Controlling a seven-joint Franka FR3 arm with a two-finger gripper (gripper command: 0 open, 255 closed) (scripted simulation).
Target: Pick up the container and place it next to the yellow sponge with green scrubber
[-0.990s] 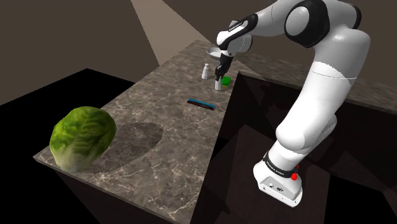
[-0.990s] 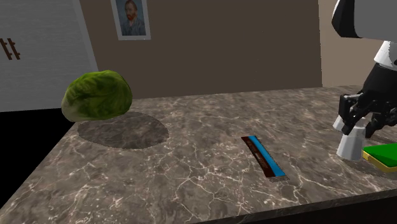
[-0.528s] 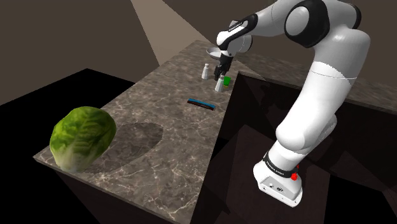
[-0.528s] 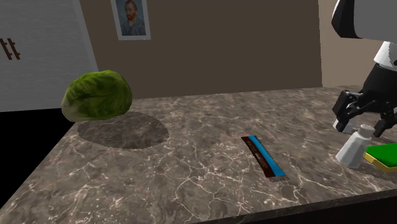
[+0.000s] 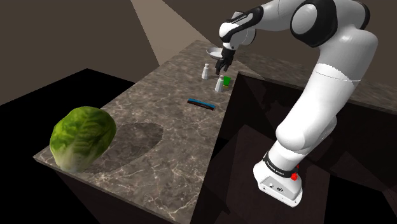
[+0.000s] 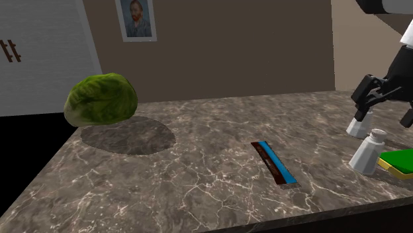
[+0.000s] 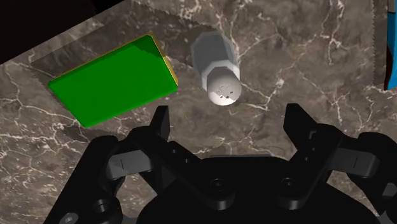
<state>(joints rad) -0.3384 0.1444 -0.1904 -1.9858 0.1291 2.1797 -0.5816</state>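
Fingers spread and empty, the tool [image 7: 228, 121] hangs above the grey shaker [image 7: 217, 70] standing just beside the green-topped sponge [image 7: 111, 79]; a straight upward retreat should avoid toppling it.

The arm [image 5: 331, 83] is built of smooth, rounded white shells joined by dark grey-black joints. Its white foot [image 5: 278, 184] carries a black band [image 5: 278, 167] with small white lettering, a red knob [image 5: 294, 176] and a few tiny dark marks. The gripper [image 7: 229, 118] is all black, blocky and faceted, with round screw recesses [image 7: 219, 184] in its body and two tapered fingers [image 7: 160, 127].
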